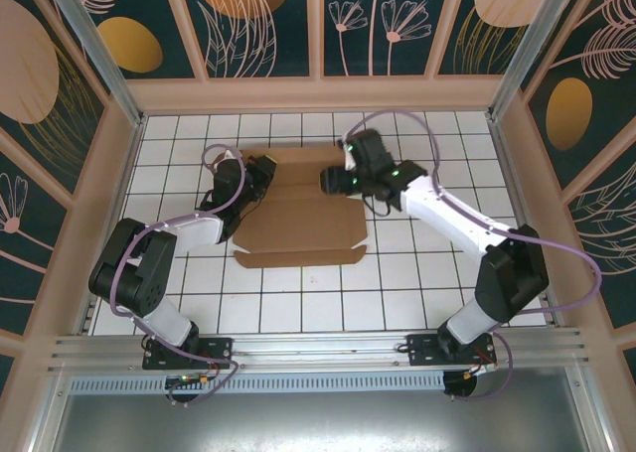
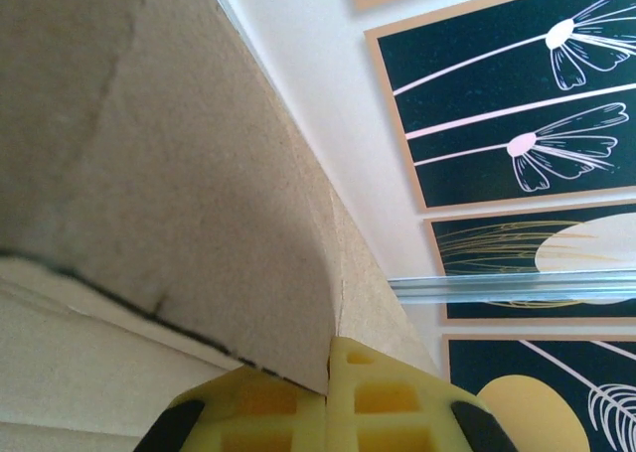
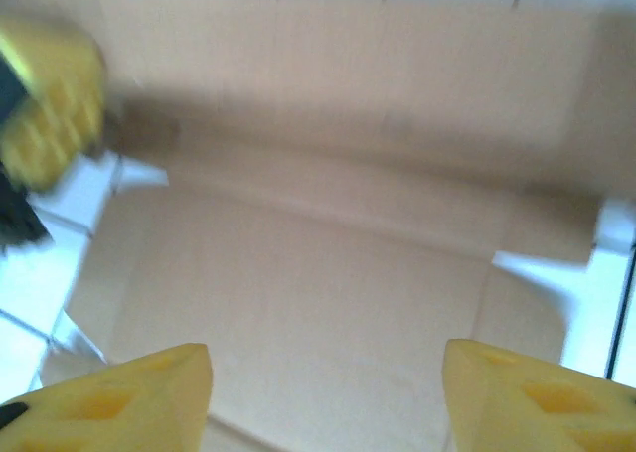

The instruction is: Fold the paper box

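Note:
The paper box (image 1: pixel 298 219) is a brown die-cut cardboard sheet lying mostly flat on the white tiled floor, with a narrow flap along its near edge. My left gripper (image 1: pixel 260 182) is at the sheet's far left corner. In the left wrist view its yellow fingers (image 2: pixel 388 402) are shut on a raised cardboard flap (image 2: pixel 149 174). My right gripper (image 1: pixel 333 181) hovers over the sheet's far right part. In the right wrist view its fingertips (image 3: pixel 119 392) stand wide apart above the bare cardboard (image 3: pixel 328 273). The left gripper's yellow finger (image 3: pixel 50 104) appears blurred at the left.
White tiles (image 1: pixel 437 273) surround the sheet on all sides. Floral wall panels (image 1: pixel 258 20) and aluminium posts (image 1: pixel 94 45) enclose the workspace. A metal rail (image 1: pixel 318 348) runs along the near edge by the arm bases.

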`<act>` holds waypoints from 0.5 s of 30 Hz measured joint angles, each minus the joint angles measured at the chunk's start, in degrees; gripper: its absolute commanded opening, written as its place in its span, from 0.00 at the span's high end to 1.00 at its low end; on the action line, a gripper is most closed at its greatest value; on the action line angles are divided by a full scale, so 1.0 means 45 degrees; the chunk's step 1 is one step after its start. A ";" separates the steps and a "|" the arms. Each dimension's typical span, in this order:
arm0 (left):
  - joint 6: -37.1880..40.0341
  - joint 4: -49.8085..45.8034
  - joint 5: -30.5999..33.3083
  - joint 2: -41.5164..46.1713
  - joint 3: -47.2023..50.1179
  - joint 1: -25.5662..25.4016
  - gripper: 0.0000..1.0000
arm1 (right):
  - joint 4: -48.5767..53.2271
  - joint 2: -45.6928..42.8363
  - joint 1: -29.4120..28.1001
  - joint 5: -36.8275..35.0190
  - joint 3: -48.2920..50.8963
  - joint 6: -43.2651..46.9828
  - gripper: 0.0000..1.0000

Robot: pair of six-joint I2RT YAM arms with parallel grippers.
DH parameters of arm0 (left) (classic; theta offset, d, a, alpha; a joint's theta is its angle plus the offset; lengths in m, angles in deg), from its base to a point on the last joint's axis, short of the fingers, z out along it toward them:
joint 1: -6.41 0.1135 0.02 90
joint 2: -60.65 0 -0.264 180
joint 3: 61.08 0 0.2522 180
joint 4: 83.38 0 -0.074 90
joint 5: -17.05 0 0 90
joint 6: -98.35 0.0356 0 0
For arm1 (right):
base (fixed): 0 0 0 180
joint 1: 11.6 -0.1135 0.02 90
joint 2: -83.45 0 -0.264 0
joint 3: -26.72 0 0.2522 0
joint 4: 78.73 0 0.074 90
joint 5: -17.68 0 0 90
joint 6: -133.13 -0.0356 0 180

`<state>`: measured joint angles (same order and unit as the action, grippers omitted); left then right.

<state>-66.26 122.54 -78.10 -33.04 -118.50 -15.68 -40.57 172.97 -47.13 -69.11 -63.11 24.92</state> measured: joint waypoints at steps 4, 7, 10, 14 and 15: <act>0.0000 0.0102 -0.0019 -0.0005 0.0063 0.0000 1.00 | -0.0058 -0.0063 0.1287 0.0651 -0.0724 -0.1525 0.38; 0.0000 0.0141 -0.0039 -0.0019 0.0063 0.0000 1.00 | -0.0019 0.0019 0.2011 0.1122 -0.0806 -0.2613 0.38; 0.0000 0.0151 -0.0073 -0.0029 0.0063 0.0000 1.00 | -0.0039 0.0447 0.2395 0.1593 -0.1083 -0.3415 0.36; 0.0000 0.0180 -0.0073 -0.0049 0.0063 0.0000 1.00 | -0.0092 0.1180 0.2550 0.2390 -0.1161 -0.4138 0.35; 0.0000 0.0185 -0.0073 -0.0073 0.0063 0.0000 1.00 | -0.0151 0.1379 0.2603 0.2613 -0.1161 -0.4303 0.35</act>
<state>-66.26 123.37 -78.43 -33.36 -118.22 -15.68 -41.24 179.18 -35.41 -57.35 -68.34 5.55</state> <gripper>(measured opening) 0.051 0.651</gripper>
